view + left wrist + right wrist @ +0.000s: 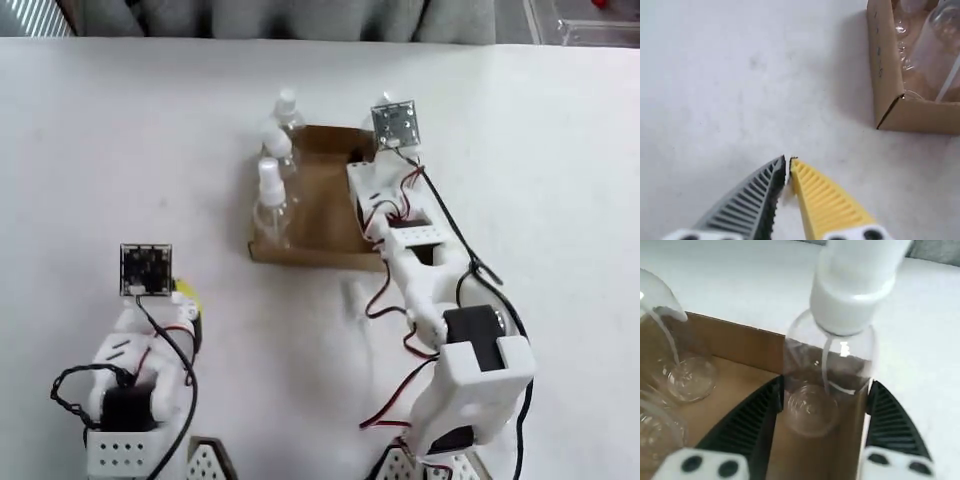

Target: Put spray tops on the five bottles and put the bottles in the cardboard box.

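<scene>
While the left arm [135,395] sits folded at the near edge of the white tabletop [100,150], the high view shows the left pincer [180,292] low over bare surface. The cardboard box [320,215] lies ahead of it and well off to its side. Three bottles [270,200] with white spray tops stand in a row along the box wall nearest that pincer. The right arm [440,290] stretches across the opposite side of the box, its wrist above the far corner.

From the left wrist, the left pincer's grey and yellow fingers [815,195] come together at the tips, gripping nothing, just above the tabletop. A corner of the cardboard box stands ahead and to one side, apart from the pincer, with clear bottles inside it.

From the right wrist, the right pincer [825,392] is clamped on a bottle in hand [830,365], one black finger pressed against each side of the clear body. Its white spray top [855,290] rises beyond the fingertips, a thin tube running down inside. The bottle in hand is upright inside the box, in the corner just past the fingertips. Whether its base touches the floor cannot be told. A second clear bottle stands beside the pincer, against the same brown wall.
</scene>
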